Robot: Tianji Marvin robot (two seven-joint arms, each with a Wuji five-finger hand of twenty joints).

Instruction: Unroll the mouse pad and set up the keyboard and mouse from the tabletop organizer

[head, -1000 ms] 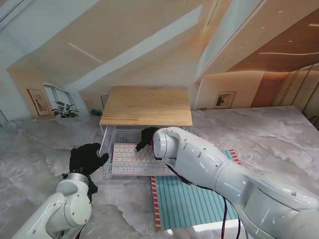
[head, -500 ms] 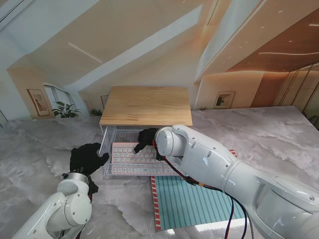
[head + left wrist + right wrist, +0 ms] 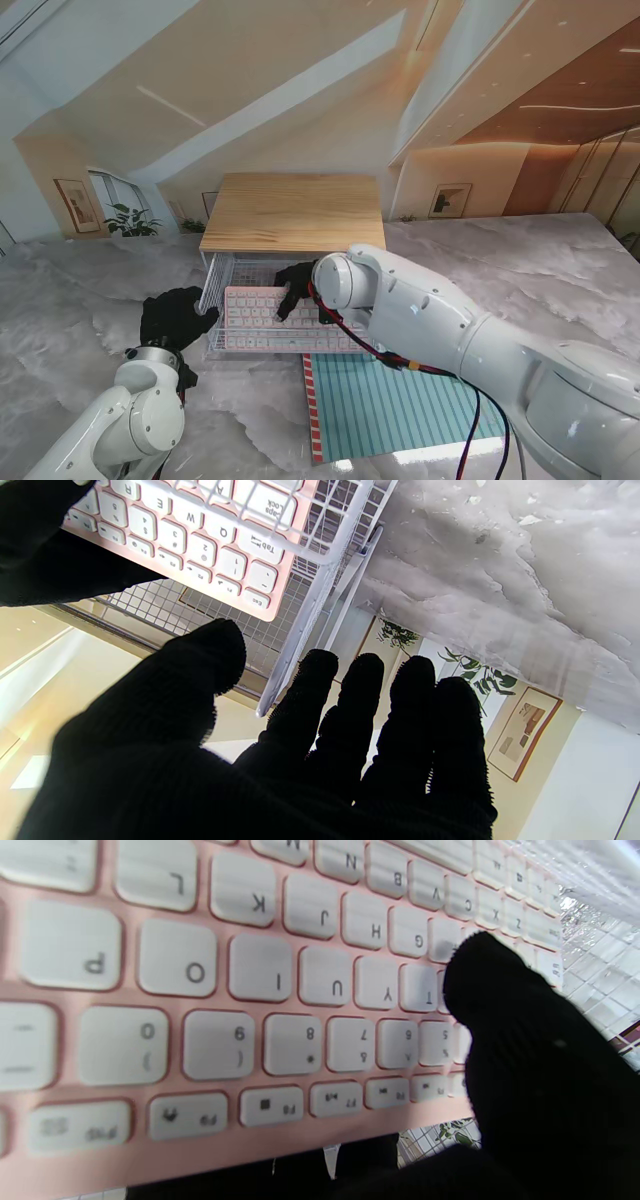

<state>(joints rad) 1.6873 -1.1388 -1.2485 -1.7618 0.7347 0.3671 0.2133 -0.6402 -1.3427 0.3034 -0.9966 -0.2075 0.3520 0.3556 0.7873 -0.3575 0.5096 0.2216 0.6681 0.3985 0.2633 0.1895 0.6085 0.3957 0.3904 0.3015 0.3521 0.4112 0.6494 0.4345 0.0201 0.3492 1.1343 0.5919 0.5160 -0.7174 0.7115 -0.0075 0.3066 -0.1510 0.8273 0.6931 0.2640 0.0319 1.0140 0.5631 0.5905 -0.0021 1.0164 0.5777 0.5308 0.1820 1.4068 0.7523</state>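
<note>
A pink keyboard (image 3: 255, 318) with white keys lies in the white wire basket (image 3: 214, 278) under the organizer's wooden top (image 3: 293, 212). My right hand (image 3: 297, 284) is closing on the keyboard's far edge. In the right wrist view its thumb (image 3: 520, 1050) is over the keys (image 3: 250, 990) and the other fingers curl under the edge. My left hand (image 3: 176, 316) hovers open beside the basket's left wall (image 3: 320, 590), with the keyboard's corner (image 3: 200, 535) just past the fingers. The teal striped mouse pad (image 3: 400, 405) lies unrolled flat, nearer to me than the basket. No mouse is visible.
The table is grey marble (image 3: 80, 300). The wooden top overhangs the basket and leaves a low gap above the keyboard. My right forearm (image 3: 450, 320) crosses over the mouse pad's far right part.
My right hand has slid a little nearer to me on the keyboard, and its elbow has swung outward to the right. The left hand has stayed put.
</note>
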